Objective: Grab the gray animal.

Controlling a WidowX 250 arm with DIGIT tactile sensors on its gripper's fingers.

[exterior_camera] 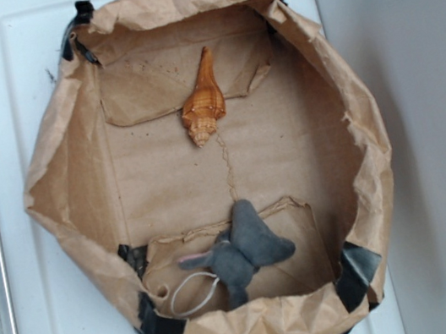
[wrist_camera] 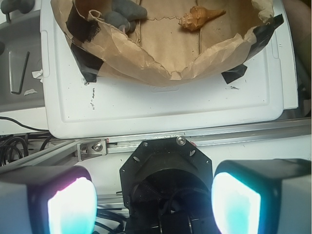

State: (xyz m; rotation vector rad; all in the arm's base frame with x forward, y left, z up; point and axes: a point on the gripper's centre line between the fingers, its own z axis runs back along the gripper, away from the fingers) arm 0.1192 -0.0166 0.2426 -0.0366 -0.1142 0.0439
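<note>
The gray animal (exterior_camera: 244, 252) is a dark-gray plush with big ears, a gray snout and a white cord loop. It lies near the front wall inside a brown paper bag tray (exterior_camera: 67, 184). In the wrist view it (wrist_camera: 124, 13) shows at the top left, partly hidden by the paper rim. My gripper (wrist_camera: 155, 204) is open and empty, its two pads (wrist_camera: 73, 207) wide apart. It hangs over the robot's black base, well back from the tray. The gripper does not show in the exterior view.
An orange spiral seashell (exterior_camera: 203, 102) lies at the far side of the tray and shows in the wrist view (wrist_camera: 200, 18). The tray rests on a white plastic board (wrist_camera: 161, 107). An aluminium rail (wrist_camera: 195, 139) and the black base mount (wrist_camera: 165, 165) lie below.
</note>
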